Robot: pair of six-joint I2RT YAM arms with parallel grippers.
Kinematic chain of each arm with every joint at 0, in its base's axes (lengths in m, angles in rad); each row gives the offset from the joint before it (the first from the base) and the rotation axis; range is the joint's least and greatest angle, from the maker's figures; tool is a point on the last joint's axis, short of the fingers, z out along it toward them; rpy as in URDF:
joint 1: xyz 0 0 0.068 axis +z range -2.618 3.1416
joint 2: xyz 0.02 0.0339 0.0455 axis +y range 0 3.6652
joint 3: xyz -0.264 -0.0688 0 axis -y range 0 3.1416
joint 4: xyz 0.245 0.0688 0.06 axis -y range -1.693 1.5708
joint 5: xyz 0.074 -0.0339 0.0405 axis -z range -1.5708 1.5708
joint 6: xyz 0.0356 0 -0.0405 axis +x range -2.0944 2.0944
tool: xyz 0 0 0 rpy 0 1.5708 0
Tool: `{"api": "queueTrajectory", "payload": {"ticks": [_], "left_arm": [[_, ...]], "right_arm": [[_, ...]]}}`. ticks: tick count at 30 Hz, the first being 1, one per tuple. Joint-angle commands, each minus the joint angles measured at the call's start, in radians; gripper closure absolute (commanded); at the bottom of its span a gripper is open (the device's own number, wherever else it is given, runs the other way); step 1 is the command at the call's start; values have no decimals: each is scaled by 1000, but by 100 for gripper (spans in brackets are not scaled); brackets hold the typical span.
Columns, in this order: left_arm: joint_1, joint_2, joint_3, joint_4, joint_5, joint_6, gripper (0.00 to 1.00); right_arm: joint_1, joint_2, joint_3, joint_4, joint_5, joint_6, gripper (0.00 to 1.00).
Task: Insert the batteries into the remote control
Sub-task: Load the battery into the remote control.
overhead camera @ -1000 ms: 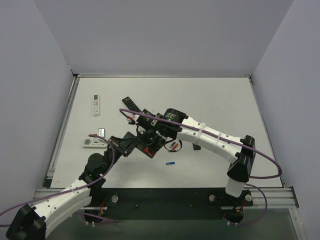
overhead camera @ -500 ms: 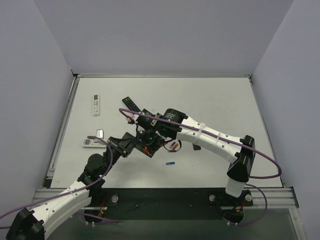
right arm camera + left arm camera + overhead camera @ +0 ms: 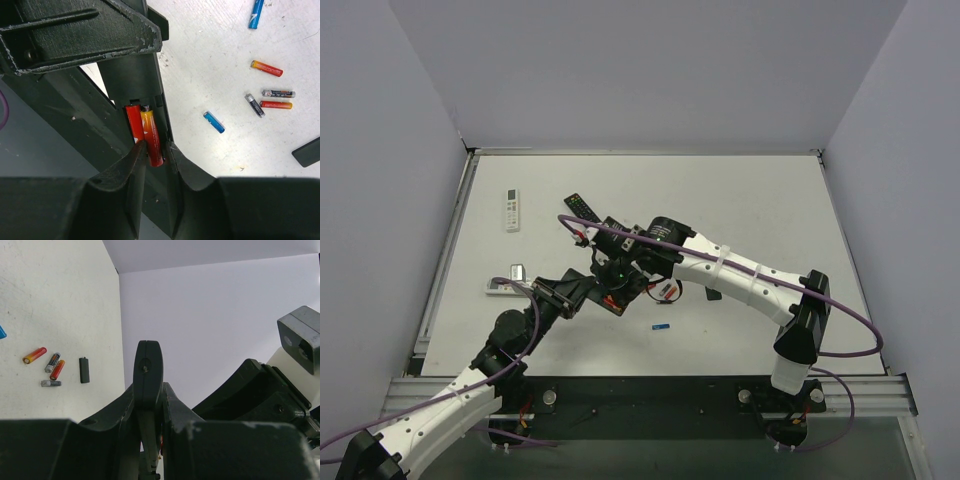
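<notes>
Now, we logged the right pincer (image 3: 152,151) opening around a battery (image 3: 151,135), long axis parallel to the remote control (image 3: 131,85), itself clamped in the left pincer (image 3: 148,401).

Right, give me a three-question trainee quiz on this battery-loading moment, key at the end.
1. How many tiny red-orange cylinder batteries sit in the open compartment of the slim matte-black bar remote control? A none, B two, C four.
2. True or false: the small black back cover is clipped onto the remote control.
3. Fill in: the ___ gripper's fingers straddle a battery in the compartment, while the left gripper clamps the remote control edge-on.
Key: 1 B; 2 false, it lies on the white table; 3 right gripper.
</notes>
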Motion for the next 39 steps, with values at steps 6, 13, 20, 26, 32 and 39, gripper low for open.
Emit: {"api": "queueTrajectory", "payload": {"ticks": [6, 13, 20, 26, 32, 39], "left_arm": [[-8, 1, -121, 104, 11, -62, 100], [-8, 7, -118, 87, 19, -70, 100], [-6, 33, -93, 93, 36, -56, 100], [-6, 89, -50, 99, 83, -10, 100], [-5, 190, -8, 188, 159, 18, 100], [-3, 264, 29, 245, 217, 36, 100]], "right_arm": [[-4, 15, 21, -57, 25, -8, 80], [7, -24, 42, -59, 19, -18, 68], [21, -93, 44, -42, 37, -58, 52], [16, -223, -69, 67, -35, -159, 50], [-101, -392, -288, 256, -177, -302, 53], [-201, -528, -485, 374, -466, -527, 47]]}}
